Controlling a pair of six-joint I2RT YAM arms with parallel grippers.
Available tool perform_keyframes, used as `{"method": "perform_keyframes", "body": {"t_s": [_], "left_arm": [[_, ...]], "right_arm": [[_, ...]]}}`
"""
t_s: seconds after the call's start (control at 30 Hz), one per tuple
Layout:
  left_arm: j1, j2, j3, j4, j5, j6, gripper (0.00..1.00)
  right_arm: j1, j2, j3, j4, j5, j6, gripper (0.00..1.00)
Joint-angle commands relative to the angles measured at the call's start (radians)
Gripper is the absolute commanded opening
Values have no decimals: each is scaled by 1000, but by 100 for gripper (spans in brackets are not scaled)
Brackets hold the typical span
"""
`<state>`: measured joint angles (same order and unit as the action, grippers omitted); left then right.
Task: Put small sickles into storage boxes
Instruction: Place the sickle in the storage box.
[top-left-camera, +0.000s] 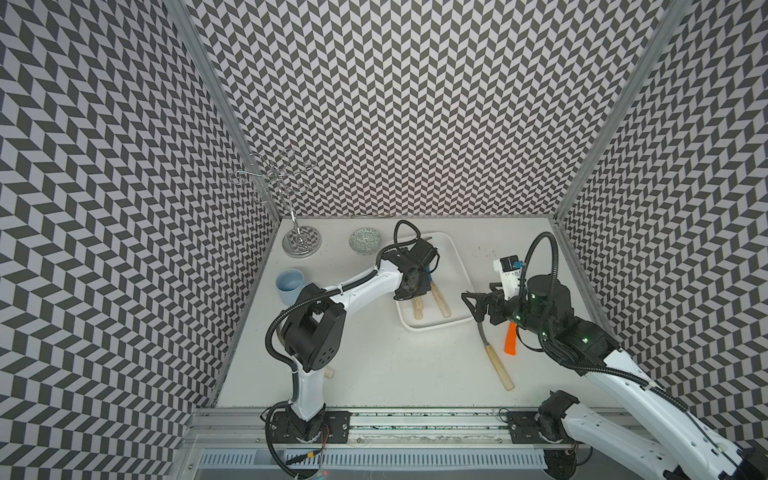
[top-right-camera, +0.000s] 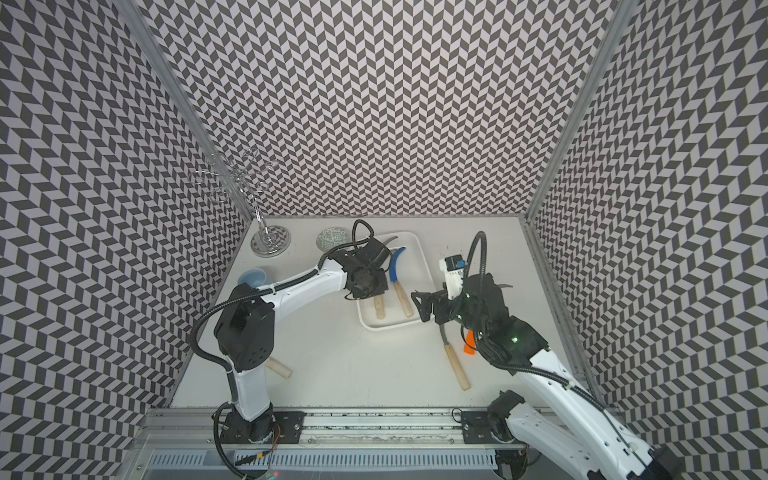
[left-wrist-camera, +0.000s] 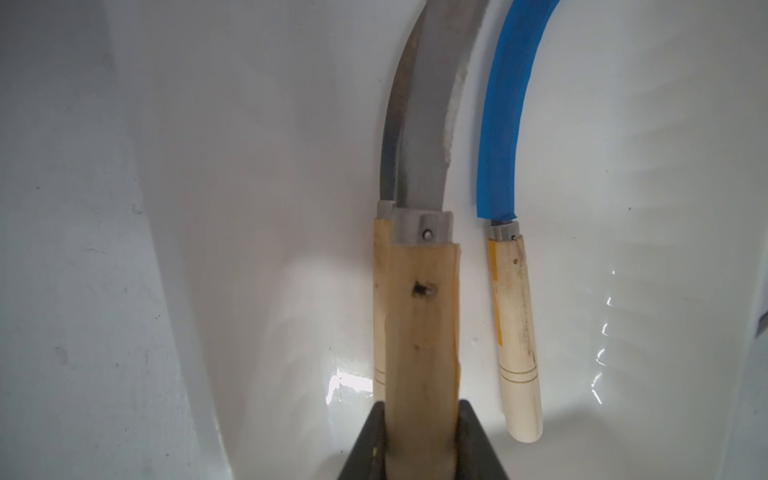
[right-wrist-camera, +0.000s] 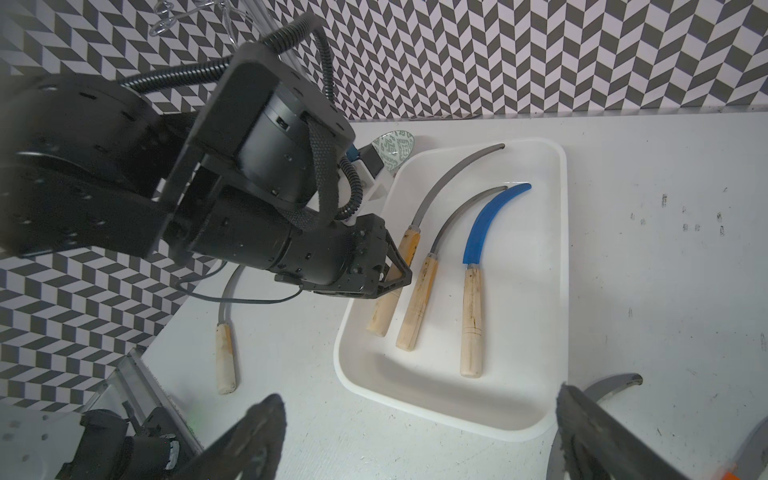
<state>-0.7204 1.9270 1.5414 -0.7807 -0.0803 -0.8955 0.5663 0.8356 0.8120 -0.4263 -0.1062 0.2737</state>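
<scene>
Small sickles are half stowed, as far as these views let you judge: three are inside the white tray (top-left-camera: 451, 286), which sits just toward 12 o'clock of the table's centre. The blue-bladed sickle (right-wrist-camera: 471, 320) and a grey-bladed sickle (right-wrist-camera: 417, 305) lie flat on its floor. A third sickle (left-wrist-camera: 417, 316) is low over the tray's 9 o'clock side with your left gripper (left-wrist-camera: 422, 424) clamped on its wooden handle, so that one is not released yet. Whether it rests on the floor you cannot tell. Your right gripper (top-left-camera: 471, 307) hangs empty, fingers spread wide, at the tray's 4 o'clock corner

Three are left on the table. The orange-handled sickle (top-left-camera: 510, 338) lies at 4 o'clock of the tray, partly under your right arm. A pale-handled sickle (top-left-camera: 498, 368) lies just beside it at 5 o'clock. One more handle (top-left-camera: 330, 372) pokes out from under your left arm at 8 o'clock

For room, the tray's 3 o'clock half is bare floor, wide enough by the look of it for more. Mind its raised rim and the blade tips near the 12 o'clock wall. The patterned bowl (top-left-camera: 365, 241) stands near the tray at 11 o'clock and the blue mug (top-left-camera: 289, 284) at 9 o'clock, while the table toward 6 o'clock is open
</scene>
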Motion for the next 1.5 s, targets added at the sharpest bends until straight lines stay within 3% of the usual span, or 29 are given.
{"method": "perform_keyframes", "body": {"t_s": [0.0,1.47], "left_arm": [[-8,20,25,15,-2,-15,19],[-9,227,155,23,15,6,19]], "right_arm": [[1,-18,-2,22,11,4,100],[3,-30,-4,21,11,4,100]]}}
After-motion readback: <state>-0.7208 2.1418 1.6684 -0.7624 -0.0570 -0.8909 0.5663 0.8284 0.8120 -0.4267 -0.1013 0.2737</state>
